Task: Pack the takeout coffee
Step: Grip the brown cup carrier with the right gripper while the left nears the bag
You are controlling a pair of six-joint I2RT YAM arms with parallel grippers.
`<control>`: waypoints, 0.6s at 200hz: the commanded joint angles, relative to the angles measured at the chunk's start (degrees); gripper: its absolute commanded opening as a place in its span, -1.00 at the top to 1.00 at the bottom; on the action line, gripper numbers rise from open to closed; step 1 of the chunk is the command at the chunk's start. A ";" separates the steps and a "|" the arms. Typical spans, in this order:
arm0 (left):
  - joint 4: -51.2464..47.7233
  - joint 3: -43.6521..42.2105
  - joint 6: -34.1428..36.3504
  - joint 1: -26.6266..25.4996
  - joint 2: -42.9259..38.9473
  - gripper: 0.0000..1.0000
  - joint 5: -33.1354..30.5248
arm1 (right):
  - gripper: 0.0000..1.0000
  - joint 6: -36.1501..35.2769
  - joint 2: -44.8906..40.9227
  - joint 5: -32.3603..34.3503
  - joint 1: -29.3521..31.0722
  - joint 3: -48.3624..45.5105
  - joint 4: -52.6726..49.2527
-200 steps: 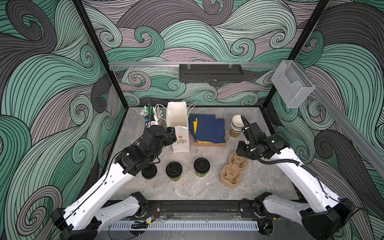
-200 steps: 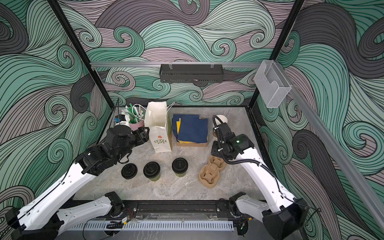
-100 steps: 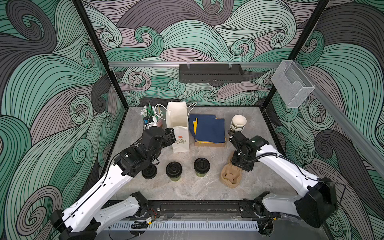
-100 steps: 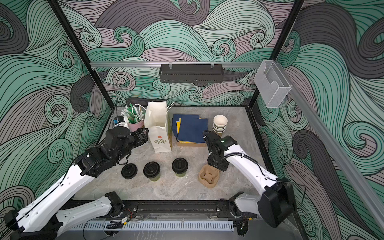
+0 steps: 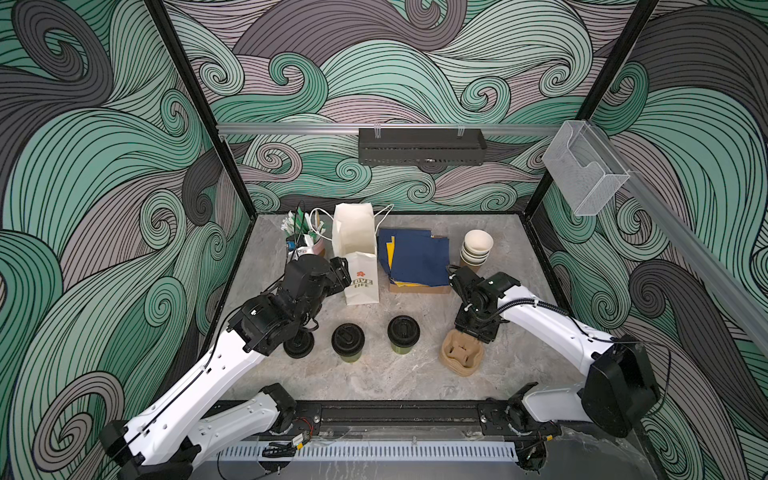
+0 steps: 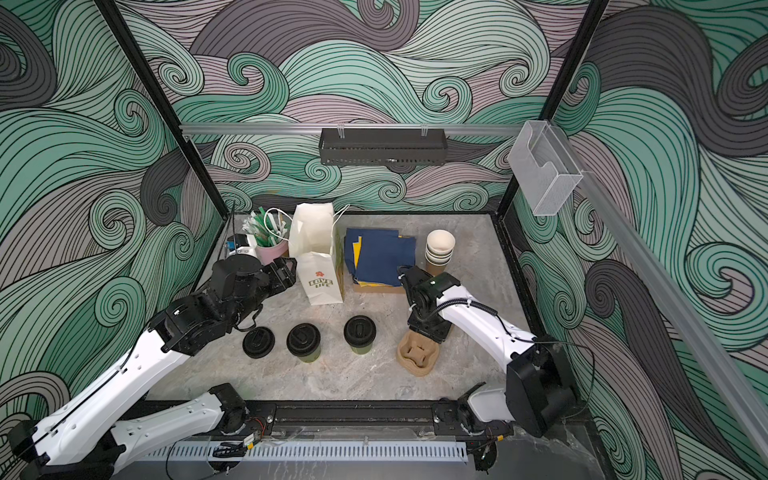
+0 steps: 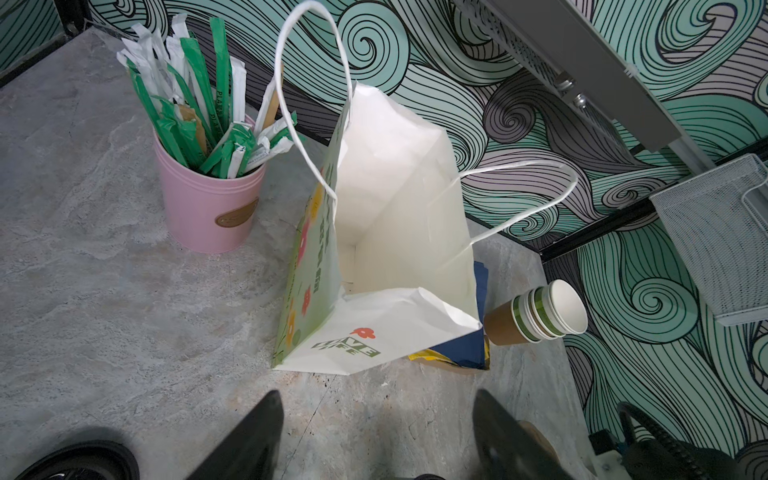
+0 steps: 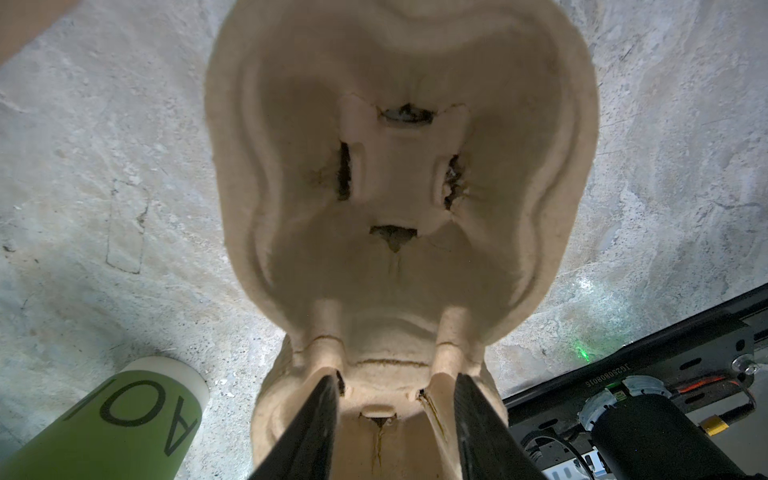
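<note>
Two takeout coffee cups (image 5: 348, 341) are standing on the bench (image 5: 374, 376) beside the carrier (image 5: 461, 359). Left gripper (image 7: 378, 415) jaws are gaping, empty; right gripper (image 8: 395, 386) jaws are over its middle — clamp unclear. Risk: pinch tilting carrier into nearest cup.

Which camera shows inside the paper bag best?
Left wrist: it looks into the open paper bag, down to its floor. Both top views show mostly its far inner wall; right wrist misses it.

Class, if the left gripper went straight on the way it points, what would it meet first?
Probably the bag, low on its printed front; only bare table lies between it and the open left gripper. Depth is unclear.
</note>
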 commanded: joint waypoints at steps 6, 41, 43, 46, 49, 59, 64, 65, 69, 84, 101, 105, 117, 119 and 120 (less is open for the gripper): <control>-0.77 -0.11 -0.48 0.41 -0.99 -0.47 -0.97 | 0.04 3.47 -0.06 1.15 0.27 -1.20 0.88; -0.51 -0.20 -0.57 0.48 -1.40 -0.47 -1.29 | 0.05 3.51 0.32 1.22 0.19 -1.87 2.14; -0.51 -0.20 -0.57 0.50 -1.45 -0.47 -1.25 | 0.05 3.45 0.35 1.21 0.18 -1.86 2.15; -0.53 -0.20 -0.59 0.53 -1.41 -0.47 -1.24 | 0.05 3.38 0.46 1.30 0.17 -1.93 2.18; -0.51 -0.20 -0.61 0.51 -1.51 -0.47 -1.20 | 0.05 3.32 0.55 1.39 0.09 -1.82 2.23; -0.57 -0.20 -0.66 0.49 -1.62 -0.47 -1.20 | 0.05 3.16 0.73 1.69 -0.06 -1.79 2.24; -0.57 -0.20 -0.74 0.56 -1.68 -0.47 -1.17 | 0.05 3.08 0.80 1.92 -0.10 -1.79 2.26; -0.55 -0.24 -0.74 0.57 -1.75 -0.47 -1.21 | 0.05 3.03 0.77 1.90 -0.14 -1.78 2.27; -0.68 -0.28 -0.82 0.55 -1.80 -0.47 -1.23 | 0.06 2.97 0.77 2.03 -0.17 -1.81 2.24; -0.69 -0.45 -0.99 0.51 -2.06 -0.47 -1.17 | 0.05 2.72 0.80 2.32 -0.50 -2.03 2.33; -0.76 -0.55 -1.09 0.52 -2.30 -0.47 -1.22 | 0.06 2.57 0.41 2.32 -0.75 -2.77 3.02; -0.79 -0.57 -1.10 0.52 -2.27 -0.48 -1.16 | 0.07 2.55 0.24 2.34 -0.81 -2.89 3.14; -0.80 -0.60 -1.10 0.57 -2.38 -0.47 -1.16 | 0.07 2.79 0.00 2.23 -0.87 -3.25 3.51; -0.80 -0.63 -1.10 0.52 -2.39 -0.47 -1.20 | 0.08 2.83 -0.04 2.23 -0.87 -3.38 3.62; -0.80 -0.63 -1.10 0.51 -2.41 -0.47 -1.27 | 0.08 2.82 -0.05 2.23 -0.87 -3.37 3.65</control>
